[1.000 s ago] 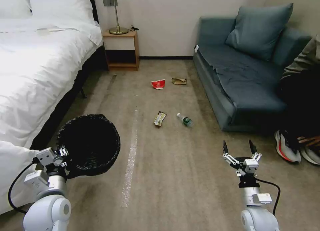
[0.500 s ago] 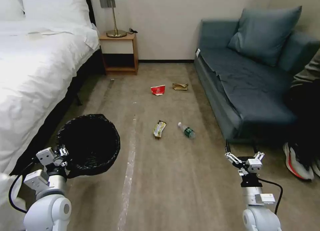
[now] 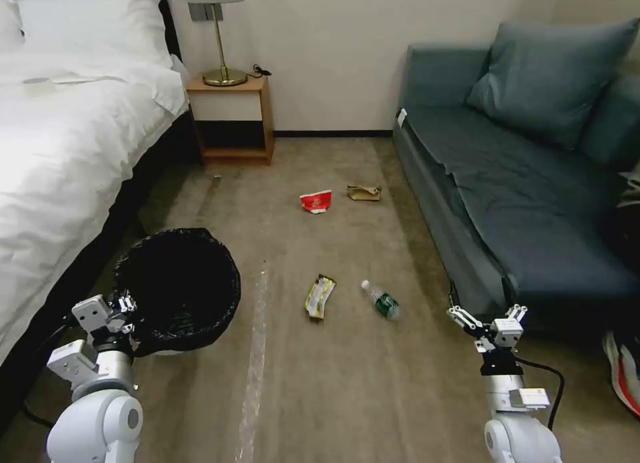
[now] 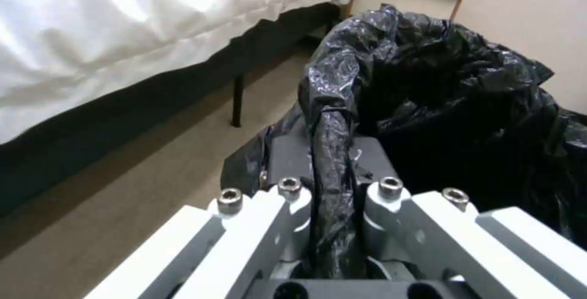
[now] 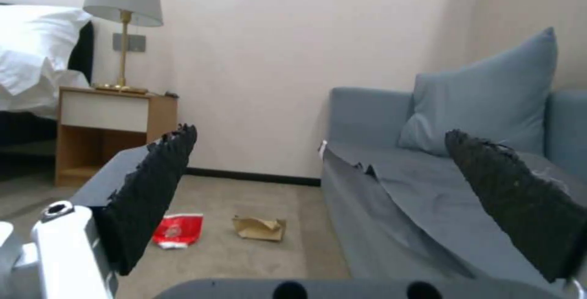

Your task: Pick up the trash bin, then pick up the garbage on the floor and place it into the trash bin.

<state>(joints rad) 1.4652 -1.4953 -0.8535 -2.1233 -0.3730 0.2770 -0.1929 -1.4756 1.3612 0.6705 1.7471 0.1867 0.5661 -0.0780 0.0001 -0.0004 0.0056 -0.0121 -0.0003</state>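
Observation:
The trash bin [image 3: 177,286], lined with a crinkly black bag, hangs at the lower left beside the bed. My left gripper [image 3: 124,314] is shut on its near rim; in the left wrist view the two jaws pinch the bag-covered rim [image 4: 333,152]. My right gripper [image 3: 481,297] stands open and empty at the lower right, close to the sofa's front. The garbage lies on the carpet ahead: a yellow-brown snack wrapper [image 3: 320,296], a clear bottle [image 3: 381,301] with a green label, and farther off a red-and-white cup [image 3: 316,201] and brown paper [image 3: 364,193]. The right wrist view shows the cup [image 5: 177,230] and paper [image 5: 260,228] between its spread fingers [image 5: 153,189].
A white bed [image 3: 67,149] runs along the left. A wooden nightstand [image 3: 233,119] with a lamp stands at the back wall. A blue-grey sofa [image 3: 520,203] with a cushion lines the right. A person's shoe [image 3: 623,376] is at the right edge. A pale strip [image 3: 253,363] runs down the carpet.
The camera has moved forward: the whole room has shifted, and the litter sits lower and nearer in the picture. Both grippers keep their pose, the left still holding the bin.

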